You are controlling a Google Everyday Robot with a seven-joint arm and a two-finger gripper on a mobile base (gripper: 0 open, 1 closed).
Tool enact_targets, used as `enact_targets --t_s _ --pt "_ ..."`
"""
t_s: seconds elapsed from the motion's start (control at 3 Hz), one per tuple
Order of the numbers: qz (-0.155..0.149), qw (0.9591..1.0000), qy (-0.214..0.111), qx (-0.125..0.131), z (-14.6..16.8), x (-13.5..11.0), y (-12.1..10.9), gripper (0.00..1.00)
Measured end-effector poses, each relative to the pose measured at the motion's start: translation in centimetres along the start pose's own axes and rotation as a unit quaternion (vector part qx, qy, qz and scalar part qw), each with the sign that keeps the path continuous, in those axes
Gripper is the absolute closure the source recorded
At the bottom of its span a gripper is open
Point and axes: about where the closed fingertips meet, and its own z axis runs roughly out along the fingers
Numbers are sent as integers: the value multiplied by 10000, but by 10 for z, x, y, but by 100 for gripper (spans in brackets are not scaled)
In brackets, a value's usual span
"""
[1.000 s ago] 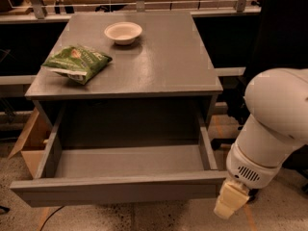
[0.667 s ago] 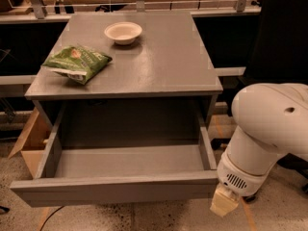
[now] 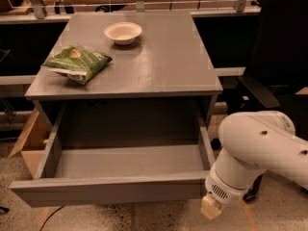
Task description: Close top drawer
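The top drawer is a wide grey box with a plain front. It stands pulled far out of the grey cabinet, and its inside is bare. My gripper shows only as a cream tip at the end of the white arm. It is low at the right, just in front of and below the right end of the drawer front. The two lower drawer fronts are hidden under the open drawer.
A white bowl and a green snack bag lie on the cabinet top. An open cardboard box stands on the floor at the left. A black chair is at the right, behind the arm.
The arm has swung left and down, bringing the gripper closer to the right end of the drawer front. The drawer has not moved.
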Motion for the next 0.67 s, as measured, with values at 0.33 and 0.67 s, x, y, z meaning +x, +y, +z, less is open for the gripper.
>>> enact_targets --t_s 0.33,0.67 --pt "154 9988 -439 172 16 -21 -10 100" --pt "206 9943 -978 378 17 -43 -19 100"
